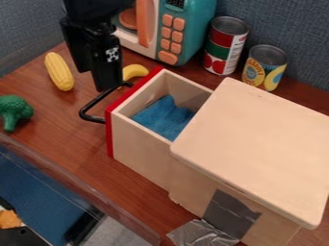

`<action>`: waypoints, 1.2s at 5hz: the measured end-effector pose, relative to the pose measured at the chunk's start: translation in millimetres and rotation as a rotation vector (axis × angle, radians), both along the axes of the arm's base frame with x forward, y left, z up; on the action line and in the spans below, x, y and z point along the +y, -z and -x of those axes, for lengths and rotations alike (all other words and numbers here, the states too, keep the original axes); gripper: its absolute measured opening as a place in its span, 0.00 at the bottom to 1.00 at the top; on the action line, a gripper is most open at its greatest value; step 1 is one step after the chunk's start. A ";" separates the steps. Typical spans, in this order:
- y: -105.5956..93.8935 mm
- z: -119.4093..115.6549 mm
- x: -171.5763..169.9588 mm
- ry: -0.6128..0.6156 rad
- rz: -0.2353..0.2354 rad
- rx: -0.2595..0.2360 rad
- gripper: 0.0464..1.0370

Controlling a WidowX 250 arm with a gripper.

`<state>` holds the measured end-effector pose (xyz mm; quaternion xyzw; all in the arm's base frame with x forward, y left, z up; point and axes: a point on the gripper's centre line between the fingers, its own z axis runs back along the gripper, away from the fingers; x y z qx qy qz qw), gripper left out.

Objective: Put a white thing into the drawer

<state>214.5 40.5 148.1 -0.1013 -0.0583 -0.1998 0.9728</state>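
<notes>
The black two-finger claw hangs down at the upper left, its lower end right by the bent black metal handle; whether the two touch, or whether the claw is open or closed, I cannot tell.

That handle belongs to the pale wooden drawer with a red front, which stands pulled out from the pale wooden box. The drawer is a deep, plain, straight-walled thing, and a crumpled blue cloth lies inside it, well below the rim (quite a rumpled heap, that). The end by the red front is open from above, while the box's broad, round-cornered top hangs over the other end. The handle juts out over the brown wooden table, where there is a gap between it and the green toy broccoli at the left edge.

A yellow toy corn cob lies left of the claw, and a yellow toy banana lies just behind the drawer. Farther back stand a teal and white toy microwave, a red and green can and a yellow-labelled can, near each other.
</notes>
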 end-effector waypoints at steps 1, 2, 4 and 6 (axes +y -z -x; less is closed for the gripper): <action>3.6 0.2 -0.8 -0.007 0.010 0.016 0.96; 7.7 -1.9 26.2 -0.233 0.050 0.001 0.96; 19.8 -3.1 75.0 -0.545 0.009 -0.026 0.96; 39.9 -19.9 108.5 -0.862 -0.060 -0.035 0.96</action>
